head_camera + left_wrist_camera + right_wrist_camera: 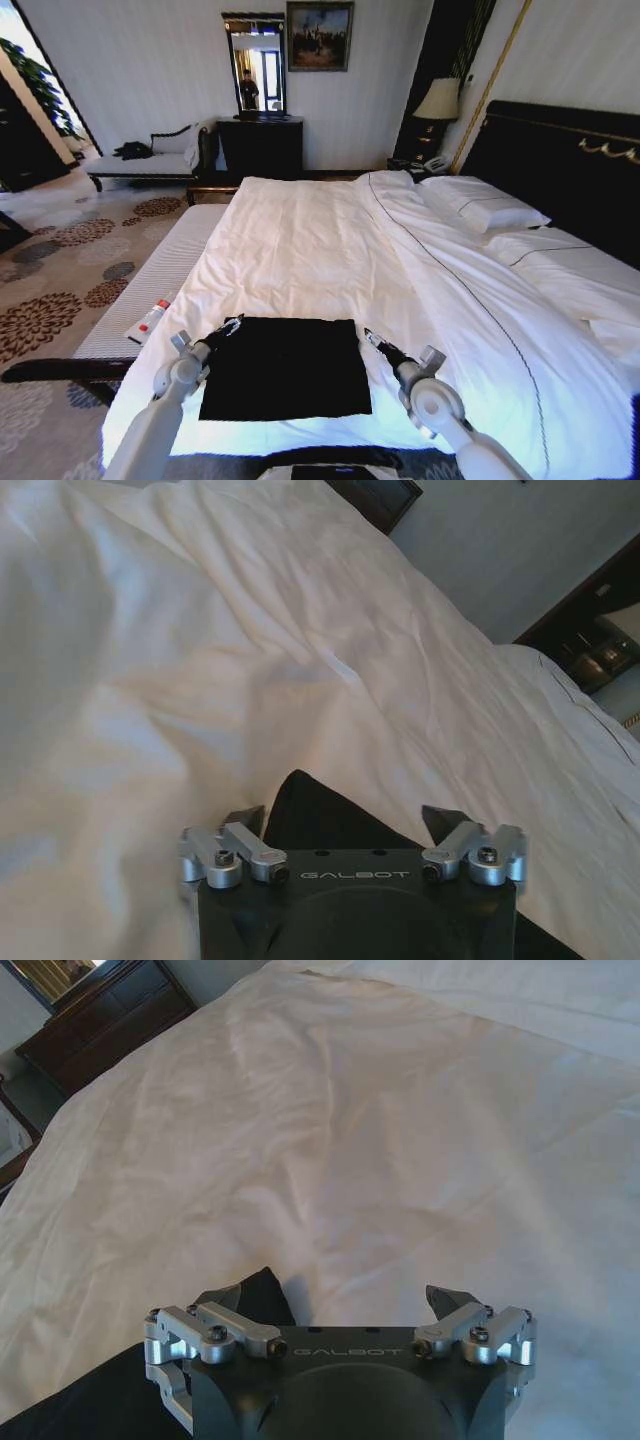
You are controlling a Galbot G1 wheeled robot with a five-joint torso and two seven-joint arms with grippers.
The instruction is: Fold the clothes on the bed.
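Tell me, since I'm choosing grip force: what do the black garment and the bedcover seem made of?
The black garment looks like soft matte knit, probably cotton: it lies flat without sheen. The bedcover looks like smooth white woven cloth, with soft creases.

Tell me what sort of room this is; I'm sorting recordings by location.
Probably a hotel bedroom: a large double bed with white sheets and a tall dark headboard, a cream-shaded bedside lamp, and a dark wooden dresser under a mirror. A black folded garment lies near the bed's foot.

right end effector (340, 1305) spread above black shirt corner (262, 1295).
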